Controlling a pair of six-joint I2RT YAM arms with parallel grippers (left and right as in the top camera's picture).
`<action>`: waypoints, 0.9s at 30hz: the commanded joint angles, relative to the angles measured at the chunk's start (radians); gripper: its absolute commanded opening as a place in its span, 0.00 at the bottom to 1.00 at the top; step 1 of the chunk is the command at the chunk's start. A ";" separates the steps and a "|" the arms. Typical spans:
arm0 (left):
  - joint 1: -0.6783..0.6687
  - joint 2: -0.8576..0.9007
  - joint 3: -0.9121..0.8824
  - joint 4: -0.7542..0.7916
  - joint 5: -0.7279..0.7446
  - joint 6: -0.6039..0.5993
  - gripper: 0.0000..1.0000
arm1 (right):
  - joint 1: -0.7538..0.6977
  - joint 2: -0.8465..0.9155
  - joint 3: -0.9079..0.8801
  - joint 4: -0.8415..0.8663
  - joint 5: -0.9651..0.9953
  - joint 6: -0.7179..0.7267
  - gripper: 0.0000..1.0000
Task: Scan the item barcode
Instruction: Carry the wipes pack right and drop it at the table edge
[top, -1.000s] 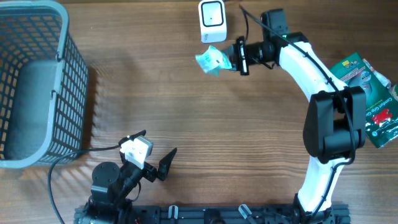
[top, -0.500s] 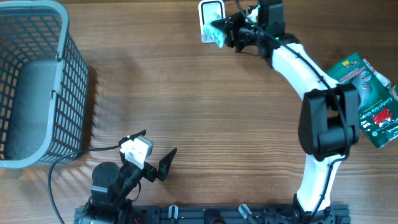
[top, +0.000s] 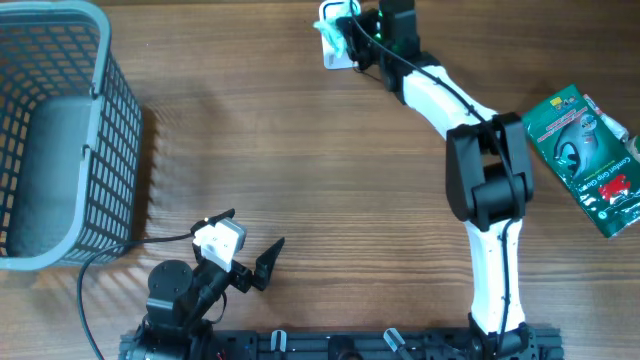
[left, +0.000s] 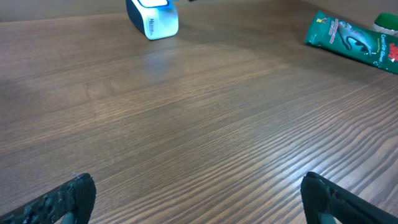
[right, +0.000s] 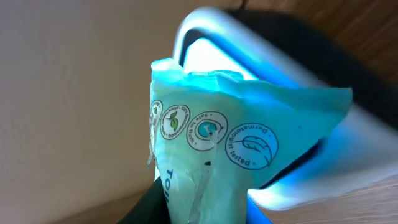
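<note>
Holding the pale teal tissue packet (right: 211, 137) right in front of the lit window of the barcode scanner (left: 152, 18), I judge that I am in the scanning step itself. My right pincer (top: 358, 40) is clamped on the packet's lower end, at the far edge of the tabletop (top: 330, 180), with the packet between me and the scanner face. The side turned toward my wrist camera shows only round printed marks and some lettering. I see no barcode there, so I cannot tell whether the code faces the window. The next move, as I see it, calls for carrying the packet away to the packets on the right without knocking the scanner over. My left pincer (left: 199, 208) rests near the front edge, fingers wide apart and holding nothing.
</note>
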 joint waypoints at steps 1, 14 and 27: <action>0.004 -0.006 0.001 -0.004 0.001 0.002 1.00 | 0.031 0.024 0.077 -0.061 0.029 -0.050 0.05; 0.004 -0.006 0.001 -0.004 0.001 0.002 1.00 | -0.108 -0.148 0.172 -0.877 0.107 -0.154 0.04; 0.004 -0.006 0.001 -0.004 0.001 0.002 1.00 | -0.659 -0.309 0.074 -1.270 0.436 -0.596 0.09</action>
